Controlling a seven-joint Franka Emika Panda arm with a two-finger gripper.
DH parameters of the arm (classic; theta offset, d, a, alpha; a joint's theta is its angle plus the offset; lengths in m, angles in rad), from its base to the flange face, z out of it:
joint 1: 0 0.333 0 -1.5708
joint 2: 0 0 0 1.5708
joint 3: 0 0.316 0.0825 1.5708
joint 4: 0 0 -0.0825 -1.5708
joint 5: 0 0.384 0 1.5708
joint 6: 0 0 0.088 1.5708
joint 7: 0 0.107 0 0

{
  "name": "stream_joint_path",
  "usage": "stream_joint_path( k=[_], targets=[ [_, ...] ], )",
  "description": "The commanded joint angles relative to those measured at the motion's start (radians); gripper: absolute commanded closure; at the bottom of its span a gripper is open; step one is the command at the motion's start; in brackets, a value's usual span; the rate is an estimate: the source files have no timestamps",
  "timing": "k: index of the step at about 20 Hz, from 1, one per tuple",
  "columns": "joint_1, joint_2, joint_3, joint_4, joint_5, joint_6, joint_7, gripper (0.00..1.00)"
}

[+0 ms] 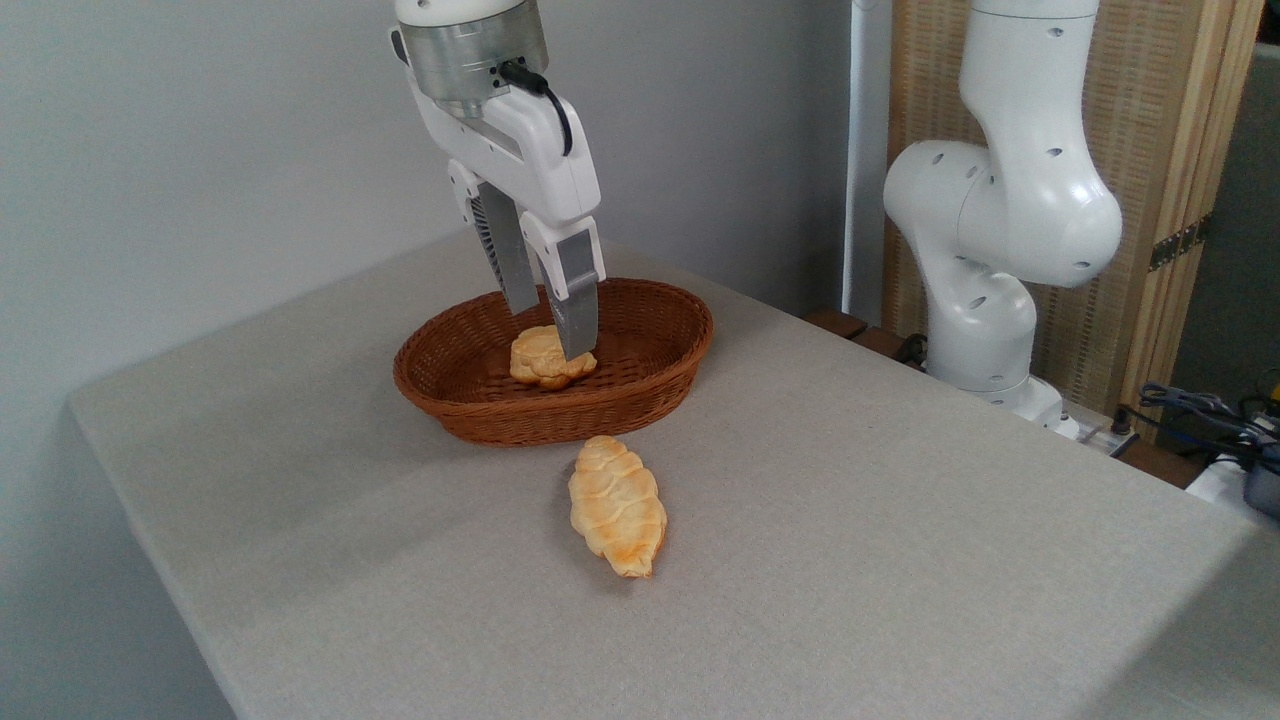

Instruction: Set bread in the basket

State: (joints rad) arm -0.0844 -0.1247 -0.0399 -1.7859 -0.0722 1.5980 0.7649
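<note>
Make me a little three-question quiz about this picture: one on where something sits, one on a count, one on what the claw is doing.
1. Where does the long bread lie?
A. Inside the basket
B. On the table in front of the basket
C. In the claw

2. How many baked pieces are in view?
A. One
B. Two
C. Four

3. What is the claw doing?
A. Gripping the long bread
B. Resting flat on the table
C. Reaching down into the basket at the small bun

Answers:
1 B, it lies on the grey table, just outside the basket rim.
2 B, the long bread and the small bun in the basket.
3 C, its fingers hang inside the basket beside the bun; they are open and do not grip it.
</note>
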Motion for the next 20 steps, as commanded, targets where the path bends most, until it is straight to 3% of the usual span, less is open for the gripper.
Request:
stream_joint_path(
  k=[1, 20],
  targets=[
    [-0.005, -0.018, 0.008, -0.01, -0.005, -0.021, -0.009, 0.0],
    [-0.005, -0.018, 0.005, -0.01, -0.005, -0.035, -0.01, 0.0]
  ],
)
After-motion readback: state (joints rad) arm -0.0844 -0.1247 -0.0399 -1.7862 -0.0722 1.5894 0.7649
